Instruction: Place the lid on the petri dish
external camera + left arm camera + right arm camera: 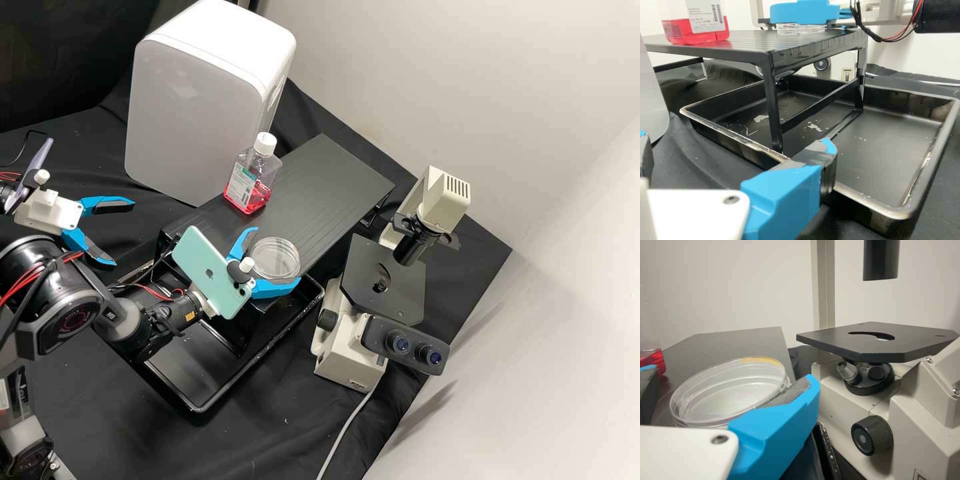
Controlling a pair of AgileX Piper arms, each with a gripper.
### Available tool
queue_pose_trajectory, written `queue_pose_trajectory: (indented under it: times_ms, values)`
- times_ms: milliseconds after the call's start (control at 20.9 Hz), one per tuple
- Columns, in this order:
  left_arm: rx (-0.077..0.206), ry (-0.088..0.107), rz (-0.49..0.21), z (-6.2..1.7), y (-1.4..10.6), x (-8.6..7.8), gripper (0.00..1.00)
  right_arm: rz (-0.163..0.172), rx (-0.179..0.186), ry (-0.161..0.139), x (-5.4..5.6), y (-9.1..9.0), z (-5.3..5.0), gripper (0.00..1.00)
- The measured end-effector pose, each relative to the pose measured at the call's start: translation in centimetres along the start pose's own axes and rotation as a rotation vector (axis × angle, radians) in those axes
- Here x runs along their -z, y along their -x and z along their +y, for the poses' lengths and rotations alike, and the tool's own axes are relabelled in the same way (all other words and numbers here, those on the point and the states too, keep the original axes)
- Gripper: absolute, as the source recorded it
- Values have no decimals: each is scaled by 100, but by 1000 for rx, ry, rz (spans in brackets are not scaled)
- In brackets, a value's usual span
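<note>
Clear plastic, round and shallow: petri dish (275, 259) between the two blue fingers (782, 415) of the right gripper (277, 256), seated flat on the black rack (333, 180). Looks like no clamp yet — near pad (790, 389) beside the rim, opposite finger by the far wall, spread wider than the dish. Top face reads as the lid (732, 390), perhaps already nested over the base; cannot split the two layers apart by eye, so treat the seating as unconfirmed. Now the careful part: hold the wrist level, no tilt, and settle straight down for an even drop all round. Close gently, don't snap shut — thin walls, likely to flex and to skate on a smooth shelf. Open both fingers evenly, then lift away without brushing the rim. Mind the rack's edge on the palm side of the fingers, black tray (730, 132) below it. Beyond the fingertips, microscope (920, 405), well apart; outside the opposite finger, red-filled flask (250, 177) farther along the rack, apart from the dish. Transparent all through, faint yellowish tint along the rim on the fingertip side, nothing visible inside. Over at the left gripper (120, 231): fingers spread wide, holding nothing, well apart from the dish.
</note>
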Motion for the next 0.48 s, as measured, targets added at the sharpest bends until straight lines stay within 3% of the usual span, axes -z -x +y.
queue_pose_trajectory:
  times_ms: [478]
  values:
    - [-2, 3, 7, 2, 0, 7, 100, 6, 8, 4, 12, -4, -11, 100]
